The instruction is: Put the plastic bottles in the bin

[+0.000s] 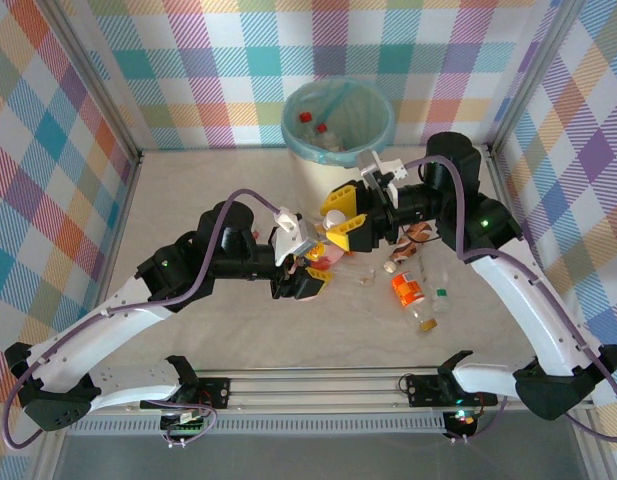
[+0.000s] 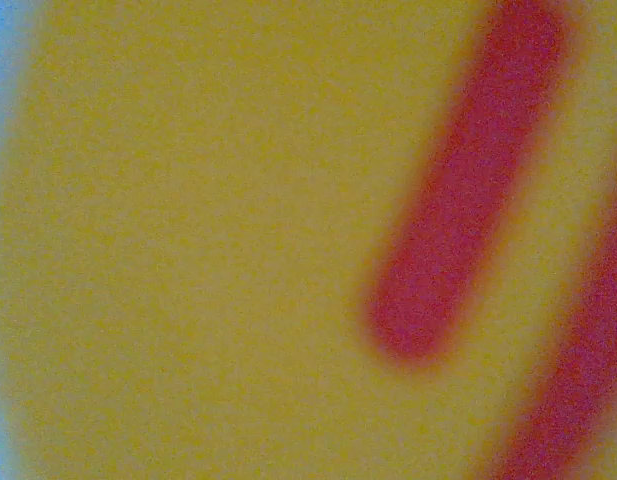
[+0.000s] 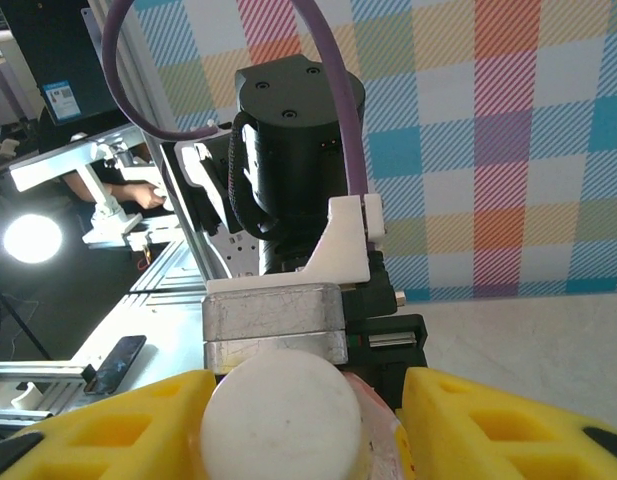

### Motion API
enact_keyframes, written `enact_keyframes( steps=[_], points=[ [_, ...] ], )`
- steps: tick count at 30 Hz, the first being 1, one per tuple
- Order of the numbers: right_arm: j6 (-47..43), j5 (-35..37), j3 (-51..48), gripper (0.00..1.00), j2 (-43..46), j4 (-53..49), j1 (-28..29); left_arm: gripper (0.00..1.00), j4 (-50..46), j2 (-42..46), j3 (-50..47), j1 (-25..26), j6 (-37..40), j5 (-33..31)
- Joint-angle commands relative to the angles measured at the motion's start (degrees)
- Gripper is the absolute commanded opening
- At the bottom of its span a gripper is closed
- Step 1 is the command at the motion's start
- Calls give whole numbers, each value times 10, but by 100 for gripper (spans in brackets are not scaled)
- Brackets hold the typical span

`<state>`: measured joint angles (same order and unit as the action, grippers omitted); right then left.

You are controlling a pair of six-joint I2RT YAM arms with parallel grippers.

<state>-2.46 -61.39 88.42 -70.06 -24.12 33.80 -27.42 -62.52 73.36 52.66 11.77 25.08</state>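
Note:
A white-capped plastic bottle [image 1: 333,219] with a pink and yellow label hangs over the table's middle, held by my left arm. My left gripper [image 1: 312,268] is shut on its lower body; the yellow label with red marks [image 2: 208,250] blurs right against the left wrist camera. My right gripper [image 1: 340,228] is closing on the top end, and its yellow fingers [image 3: 118,420] are either side of the white cap [image 3: 283,415]. The bin [image 1: 378,140], cream with a teal liner, stands at the back centre with red-capped bottles [image 1: 306,117] inside.
On the table right of the grippers lie an orange-labelled bottle [image 1: 408,291], a clear bottle with a green cap [image 1: 433,305], a crumpled bottle [image 1: 419,238] and a small clear one [image 1: 368,277]. Checked walls enclose the table.

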Motion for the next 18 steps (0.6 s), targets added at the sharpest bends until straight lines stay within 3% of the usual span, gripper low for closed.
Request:
enact_keyframes(
  steps=[1,5,11,17,18],
  points=[
    [-23,-16,15,47,-2,-15,4,56,12,13,21,-4,-3,17],
    [-26,-15,21,39,-1,-24,5,57,12,13,20,-3,-6,9],
    [-26,21,24,30,10,-9,5,69,30,34,8,-4,-17,-59],
    [-22,91,48,28,9,0,5,100,78,90,-33,-4,-30,-126],
    [-26,115,62,27,3,-10,4,100,81,99,-39,-4,-32,-141]
  ],
)
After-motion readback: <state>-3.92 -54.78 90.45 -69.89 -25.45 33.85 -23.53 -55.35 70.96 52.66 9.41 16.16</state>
